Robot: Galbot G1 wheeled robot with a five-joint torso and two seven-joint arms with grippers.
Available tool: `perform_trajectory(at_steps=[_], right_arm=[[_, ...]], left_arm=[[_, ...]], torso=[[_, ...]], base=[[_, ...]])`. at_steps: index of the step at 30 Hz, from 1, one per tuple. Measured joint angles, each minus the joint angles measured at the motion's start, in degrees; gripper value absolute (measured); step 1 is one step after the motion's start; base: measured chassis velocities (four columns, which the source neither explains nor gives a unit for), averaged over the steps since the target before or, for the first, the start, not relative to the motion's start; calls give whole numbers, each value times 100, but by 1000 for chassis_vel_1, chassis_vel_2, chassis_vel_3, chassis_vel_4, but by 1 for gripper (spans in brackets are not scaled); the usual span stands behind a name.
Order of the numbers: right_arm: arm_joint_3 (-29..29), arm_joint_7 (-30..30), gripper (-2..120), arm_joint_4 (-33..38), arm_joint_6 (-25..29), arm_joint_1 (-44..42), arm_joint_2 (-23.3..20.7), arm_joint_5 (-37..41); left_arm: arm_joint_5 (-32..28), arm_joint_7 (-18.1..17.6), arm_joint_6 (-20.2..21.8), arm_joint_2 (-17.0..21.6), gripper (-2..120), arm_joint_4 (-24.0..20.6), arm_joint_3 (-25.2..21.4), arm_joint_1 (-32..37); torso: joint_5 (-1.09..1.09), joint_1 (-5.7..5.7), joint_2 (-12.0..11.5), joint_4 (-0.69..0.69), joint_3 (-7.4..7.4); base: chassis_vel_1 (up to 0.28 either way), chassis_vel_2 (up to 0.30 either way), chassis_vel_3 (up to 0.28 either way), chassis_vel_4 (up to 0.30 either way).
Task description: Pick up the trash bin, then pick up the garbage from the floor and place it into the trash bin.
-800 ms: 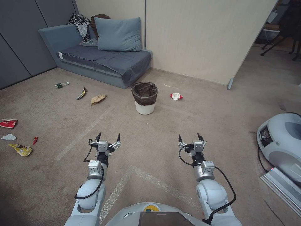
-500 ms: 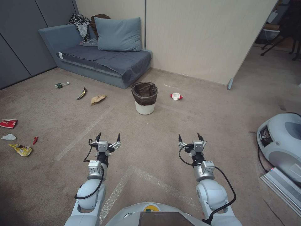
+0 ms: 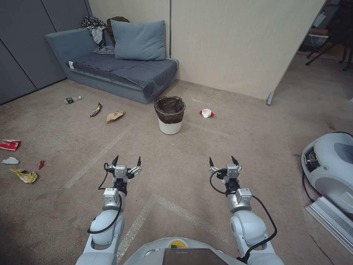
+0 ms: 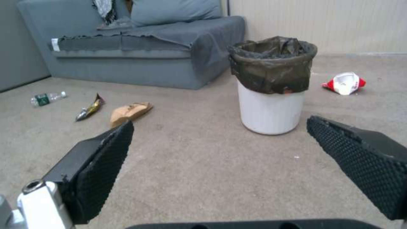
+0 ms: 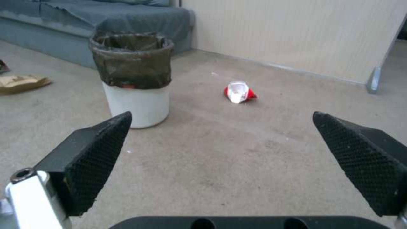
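Two pincers, left pincer [image 3: 127, 161] and right pincer [image 3: 223, 161], held forward low over the carpet, both spread apart, empty; bin [image 3: 170, 115] upright well ahead by the sofa [image 3: 121, 70], cup [image 3: 206, 113] beside it. Left wrist: bin [image 4: 271, 86] between the fingers, bottle [image 4: 46, 98], bag [image 4: 130, 112] apart. Right wrist: bin [image 5: 133, 78], cup [image 5: 238, 92]. Risk: light bin could tip if a finger clips the rim.

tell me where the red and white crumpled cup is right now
In the head view the crumpled cup lies on the carpet just right of the trash bin, near the beige wall and ahead of the right gripper.
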Motion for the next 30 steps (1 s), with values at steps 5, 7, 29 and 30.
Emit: perform_trajectory(at_steps=[5,7,29,30], right_arm=[[0,0,100,0,0,0,0,0],[1,16,100,-2,6,2,-10,3],[483,1731,100,2,277,377,-860,930],[470,1725,100,4,287,363,-848,922]], left_arm=[[0,0,0,0,100,0,0,0],[-5,-20,10,3,100,2,-7,-2],[-671,-1384,866,510,100,208,-714,-261],[-670,-1394,864,504,100,206,-703,-261]], torso=[[0,0,0,0,0],[0,0,0,0,0],[0,0,0,0,0],[0,0,0,-1,0]], base=[[0,0,0,0],[0,0,0,0],[0,0,0,0],[0,0,0,0]])
